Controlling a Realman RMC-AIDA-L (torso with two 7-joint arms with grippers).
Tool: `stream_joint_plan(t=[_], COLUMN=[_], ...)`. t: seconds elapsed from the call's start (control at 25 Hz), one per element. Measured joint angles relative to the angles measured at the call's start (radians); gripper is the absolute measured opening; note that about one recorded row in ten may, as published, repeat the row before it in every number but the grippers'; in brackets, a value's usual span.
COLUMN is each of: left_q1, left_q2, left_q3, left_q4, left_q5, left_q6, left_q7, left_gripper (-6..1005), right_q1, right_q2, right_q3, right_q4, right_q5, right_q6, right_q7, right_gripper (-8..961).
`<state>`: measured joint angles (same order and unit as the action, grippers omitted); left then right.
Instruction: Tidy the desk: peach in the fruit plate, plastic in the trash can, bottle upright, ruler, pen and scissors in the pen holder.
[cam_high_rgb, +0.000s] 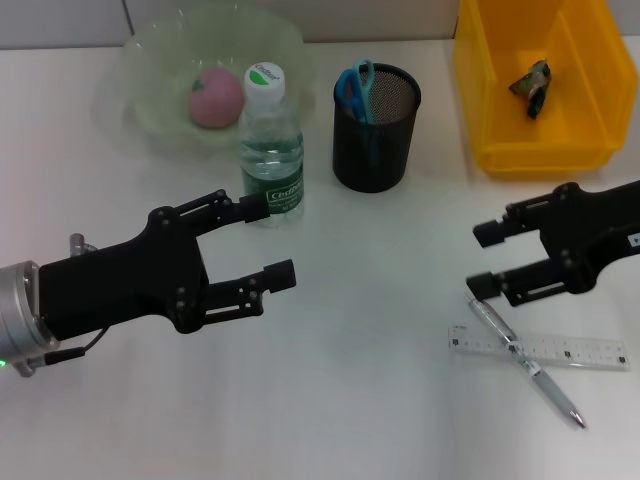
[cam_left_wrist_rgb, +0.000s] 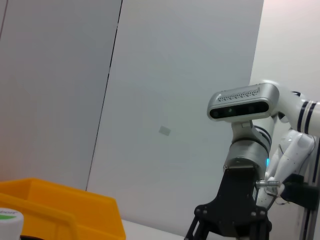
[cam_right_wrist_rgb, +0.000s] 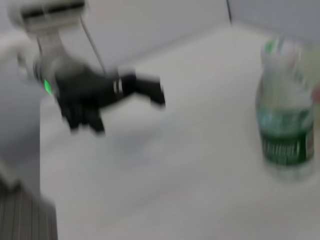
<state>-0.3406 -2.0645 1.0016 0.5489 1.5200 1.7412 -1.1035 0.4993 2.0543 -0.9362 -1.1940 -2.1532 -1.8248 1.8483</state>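
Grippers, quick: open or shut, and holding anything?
Left gripper: open, empty, beside the bottle.
Right gripper: open, empty, above the pen and ruler.

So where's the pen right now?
In the head view the pen lies on the table's right side, crossed over the ruler, just below the right gripper and well short of the pen holder.

You have a pink peach (cam_high_rgb: 215, 97) in a pale green translucent plate (cam_high_rgb: 150, 60), a green-labelled, white-capped bottle (cam_high_rgb: 270, 150), blue-handled scissors (cam_high_rgb: 355, 88) in a black mesh holder (cam_high_rgb: 375, 128), and a yellow bin (cam_high_rgb: 480, 90).
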Motion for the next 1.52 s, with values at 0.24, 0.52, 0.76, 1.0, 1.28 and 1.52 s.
stream_joint_plan(t=[0.24,0.52,0.76,1.0,1.28,1.52], left_q1=[0.000,-0.003,0.003,0.005,0.002,0.000], left_q2=[-0.003,-0.003,-0.003,-0.004,-0.005,-0.004], left_q3=[0.000,0.000,-0.003,-0.003,-0.011,-0.014], left_q4=[-0.002,-0.004,-0.004,-0.004,-0.009,-0.015], left_q5=[0.000,0.000,0.000,0.000,0.000,0.000], left_q6=[0.000,0.000,-0.002,-0.003,-0.007,-0.012], left_q7=[0.000,0.000,-0.001,-0.001,0.000,0.001], left_gripper=[811,811,811,811,811,811], right_q1=[0.054,0.115,0.142,0.149,0.148,0.149], right_q2=[0.027,0.027,0.028,0.031,0.033,0.033], right_q3=[-0.088,-0.269,-0.386,-0.472,-0.548,-0.593], right_q4=[-0.114,-0.119,-0.117,-0.110,-0.089,-0.078], right_q5=[-0.200,-0.305,-0.349,-0.377,-0.396,-0.401], right_q6=[-0.019,-0.012,0.016,0.058,0.100,0.138], right_q7=[0.062,0.081,0.081,0.082,0.091,0.102], right_gripper=[707,705,702,700,697,695])
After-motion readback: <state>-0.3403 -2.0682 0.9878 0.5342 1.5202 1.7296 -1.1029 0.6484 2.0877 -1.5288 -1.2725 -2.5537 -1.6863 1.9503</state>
